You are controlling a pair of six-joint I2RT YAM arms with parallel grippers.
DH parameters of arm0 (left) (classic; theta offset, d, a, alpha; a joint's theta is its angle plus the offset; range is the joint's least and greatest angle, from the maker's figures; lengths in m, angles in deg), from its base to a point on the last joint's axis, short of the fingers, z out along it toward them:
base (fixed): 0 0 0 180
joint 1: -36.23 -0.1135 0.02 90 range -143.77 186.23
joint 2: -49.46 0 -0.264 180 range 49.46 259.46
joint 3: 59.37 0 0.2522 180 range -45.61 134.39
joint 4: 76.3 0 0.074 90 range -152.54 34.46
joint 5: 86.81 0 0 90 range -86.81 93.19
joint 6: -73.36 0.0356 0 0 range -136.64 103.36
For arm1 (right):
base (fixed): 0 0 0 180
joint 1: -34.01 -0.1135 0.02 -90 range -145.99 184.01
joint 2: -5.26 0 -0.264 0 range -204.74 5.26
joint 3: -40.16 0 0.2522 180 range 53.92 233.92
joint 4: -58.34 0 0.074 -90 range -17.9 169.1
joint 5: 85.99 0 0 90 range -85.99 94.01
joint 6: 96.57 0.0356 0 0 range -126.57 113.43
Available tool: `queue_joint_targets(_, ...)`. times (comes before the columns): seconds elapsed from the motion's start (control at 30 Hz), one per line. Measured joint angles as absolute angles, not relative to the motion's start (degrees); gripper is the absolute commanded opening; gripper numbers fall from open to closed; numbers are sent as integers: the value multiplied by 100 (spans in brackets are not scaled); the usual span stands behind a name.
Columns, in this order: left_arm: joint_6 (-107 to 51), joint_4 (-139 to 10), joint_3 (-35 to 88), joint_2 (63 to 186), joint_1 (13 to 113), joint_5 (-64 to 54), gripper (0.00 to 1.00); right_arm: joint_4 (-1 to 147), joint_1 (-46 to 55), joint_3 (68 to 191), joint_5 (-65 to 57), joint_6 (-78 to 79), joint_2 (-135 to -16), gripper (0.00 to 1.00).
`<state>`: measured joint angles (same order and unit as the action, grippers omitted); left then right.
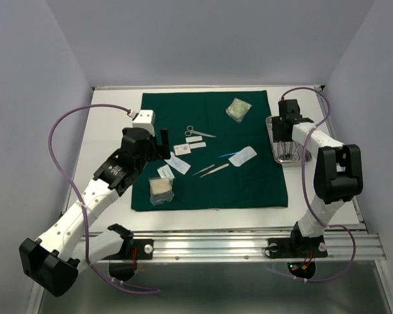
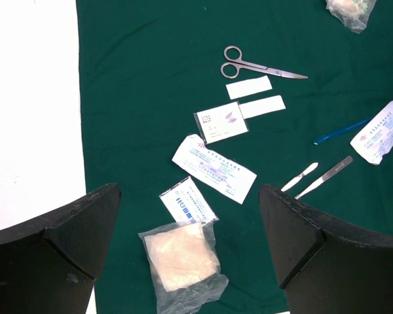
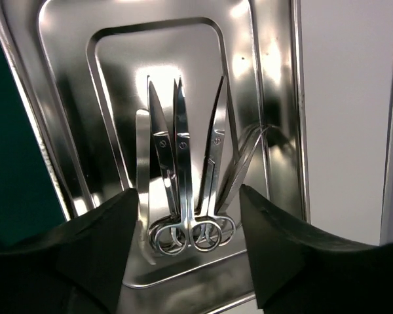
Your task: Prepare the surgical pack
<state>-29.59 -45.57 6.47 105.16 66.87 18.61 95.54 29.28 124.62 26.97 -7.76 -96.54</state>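
Observation:
A dark green drape (image 1: pixel 249 176) lies flat on the table. On it are scissors (image 1: pixel 198 133), white packets (image 1: pixel 181 164), forceps (image 1: pixel 213 170) and a bagged gauze pad (image 1: pixel 160 190). My left gripper (image 1: pixel 156 152) hovers open over the drape's left part; its view shows the gauze bag (image 2: pixel 181 261) between my fingers, the packets (image 2: pixel 213 167) and scissors (image 2: pixel 259 67). My right gripper (image 1: pixel 283 140) is open above the steel tray (image 1: pixel 272 131). Its view shows scissors (image 3: pixel 183 196) and forceps (image 3: pixel 243 163) lying in the tray (image 3: pixel 72 98).
A second clear bag (image 1: pixel 238 108) lies at the drape's far edge, and a white packet with a blue strip (image 1: pixel 242 156) lies mid-drape. The tray sits on the white table right of the drape. Purple cables loop beside both arms.

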Motion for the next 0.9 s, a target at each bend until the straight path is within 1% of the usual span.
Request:
queue_joint_targets(0.03, -2959, -4555, 647, 10518, 6687, 1863, 99, 9506, 2928, 12462, 2655, -767, -9654, 74)
queue_joint_targets(0.2, -2961, -4555, 647, 10525, 6687, 1865, 99, 9414, 2891, 12490, 2500, -689, -9562, 76)
queue_joint_targets(0.27, -2970, -4555, 647, 10534, 6687, 1867, 99, 9458, 2851, 12576, 2476, -608, -9516, 75)
queue_joint_targets(0.4, -3007, -4552, 649, 10566, 6687, 1869, 99, 9493, 2556, 12893, 2343, -435, -9398, 71)
queue_joint_targets(0.5, -3035, -4557, 649, 10584, 6687, 1876, 99, 9493, 2047, 13144, 2233, -332, -9315, 70)
queue_joint_targets(0.6, -3057, -4552, 649, 10634, 6687, 1889, 99, 9462, 1575, 13325, 2045, -271, -9315, 76)
queue_joint_targets(0.8, -3059, -4539, 649, 10660, 6687, 1952, 99, 9305, 661, 13478, 1759, -7, -9448, 74)
queue_joint_targets(0.9, -3061, -4515, 649, 10660, 6687, 1976, 99, 9276, 263, 13581, 1853, 203, -9750, 77)
